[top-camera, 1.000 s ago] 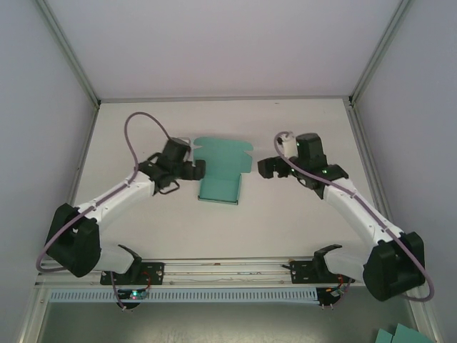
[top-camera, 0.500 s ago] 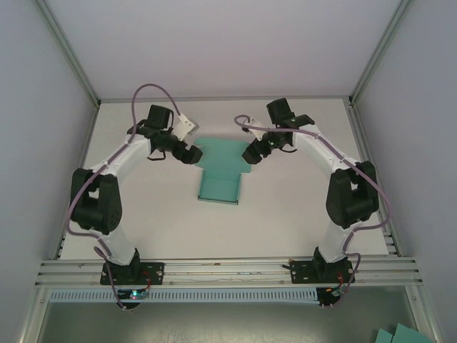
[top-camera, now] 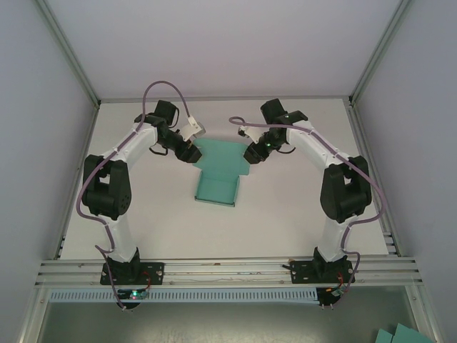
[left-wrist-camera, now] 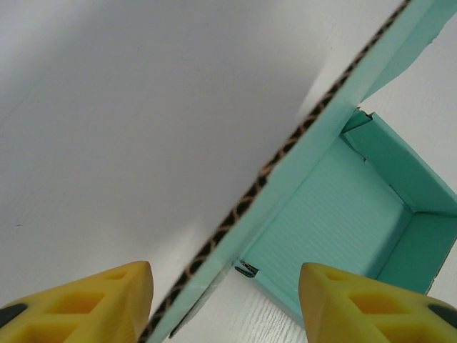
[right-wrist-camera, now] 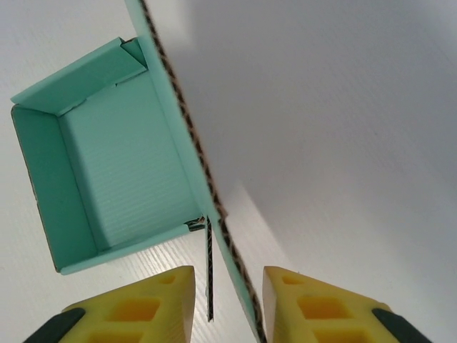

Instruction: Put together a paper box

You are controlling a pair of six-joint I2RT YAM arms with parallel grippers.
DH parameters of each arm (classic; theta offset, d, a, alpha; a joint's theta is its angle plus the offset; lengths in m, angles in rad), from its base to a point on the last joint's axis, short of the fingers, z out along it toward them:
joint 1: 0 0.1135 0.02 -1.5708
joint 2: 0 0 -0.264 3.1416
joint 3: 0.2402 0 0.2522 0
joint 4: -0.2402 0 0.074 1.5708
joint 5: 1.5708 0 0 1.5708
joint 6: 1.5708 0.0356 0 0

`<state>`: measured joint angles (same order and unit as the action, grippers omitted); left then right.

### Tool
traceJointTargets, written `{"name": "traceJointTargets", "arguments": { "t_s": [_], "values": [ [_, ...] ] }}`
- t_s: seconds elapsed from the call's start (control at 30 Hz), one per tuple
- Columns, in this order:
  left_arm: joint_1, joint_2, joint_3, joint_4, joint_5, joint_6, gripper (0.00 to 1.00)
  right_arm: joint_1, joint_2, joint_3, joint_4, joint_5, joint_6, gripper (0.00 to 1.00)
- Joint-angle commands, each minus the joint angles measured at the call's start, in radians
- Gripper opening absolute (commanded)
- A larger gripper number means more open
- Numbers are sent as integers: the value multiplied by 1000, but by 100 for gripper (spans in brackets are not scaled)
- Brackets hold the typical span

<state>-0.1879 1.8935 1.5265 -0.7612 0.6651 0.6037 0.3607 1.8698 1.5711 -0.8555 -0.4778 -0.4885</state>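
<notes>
Fingers of the left gripper stand apart, with a raised flap of the box running between them, unpinched. The right gripper shows a narrower gap and straddles the opposite flap. We note both arms reared up, elbows high, reaching inward over the box mid-table. A second ago both arms were also raised, with the grippers beside the card.

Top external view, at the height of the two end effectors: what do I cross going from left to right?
left end effector → paper box → right end effector
</notes>
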Motion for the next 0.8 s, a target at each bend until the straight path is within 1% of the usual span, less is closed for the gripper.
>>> {"name": "traceJointTargets", "arguments": {
  "t_s": [0.0,0.03,0.07,0.13,0.17,0.2,0.3,0.37,0.43,0.5,0.6,0.63,0.7,0.77],
  "values": [
    [4,-47,-19,-50,21,34,56,16,27,33,-21,-29,27,35],
    [4,-49,-19,-50,19,33,56,17,26,31,-16,-35,32,35],
    [4,-50,-20,-50,19,31,52,17,23,28,-9,-41,34,35],
    [3,-50,-17,-49,15,25,44,17,23,23,7,-35,46,32],
    [5,-50,-17,-49,15,25,38,19,30,26,4,-43,49,30],
    [2,-51,-19,-46,12,23,33,21,37,29,4,-43,59,26],
    [1,-56,-21,-37,4,19,24,35,51,35,7,-42,77,15],
    [-5,-58,-24,-28,1,12,15,46,58,46,10,-26,95,8],
    [-14,-60,-26,-14,-16,-10,9,55,52,51,29,10,129,4],
    [-24,-69,-38,23,-59,-53,1,62,35,51,51,52,172,1],
    [-44,-107,-60,47,-140,-98,0,75,2,66,76,148,270,0],
    [-48,-132,-84,87,-169,-135,0,82,-13,69,87,185,311,0],
    [-53,-177,-115,163,-224,-227,0,100,-38,64,126,273,408,0],
    [-57,-216,-137,232,-269,-355,0,127,-61,52,174,386,524,0]
  ]
}}
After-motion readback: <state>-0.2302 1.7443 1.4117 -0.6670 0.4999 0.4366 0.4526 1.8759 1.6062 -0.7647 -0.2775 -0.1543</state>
